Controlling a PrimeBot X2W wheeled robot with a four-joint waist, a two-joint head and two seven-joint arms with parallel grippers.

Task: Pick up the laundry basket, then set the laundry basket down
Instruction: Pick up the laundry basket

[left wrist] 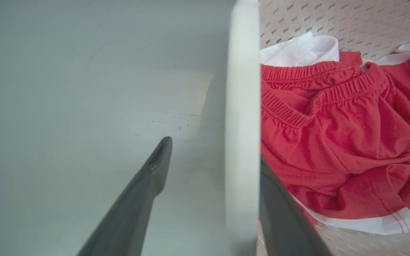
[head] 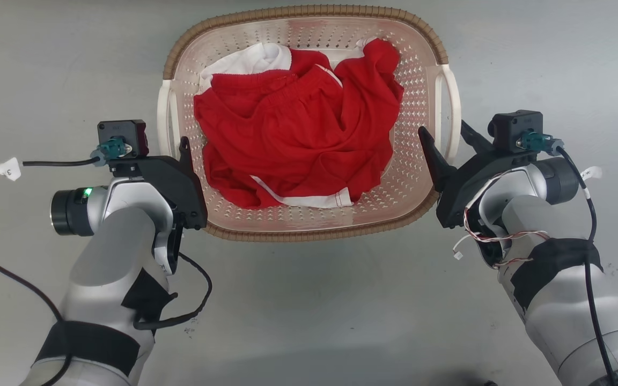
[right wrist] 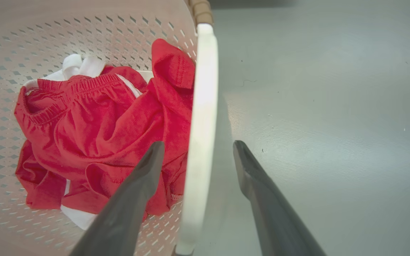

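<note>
Laundry basket [head: 309, 10]: on the grey floor [head: 309, 300], long axis crosswise, one loop handle toward each arm. Left gripper [left wrist: 214, 149]: fingers apart, astride left handle [left wrist: 242, 106]. Right gripper [head: 443, 128]: fingers apart, astride right handle [right wrist: 201, 106]. Both equally near; neither clamped yet

On my screens: a heap of red shorts [head: 298, 139] with white trim, a white garment [head: 258, 59] beneath, grey floor [head: 309, 300] around.
</note>
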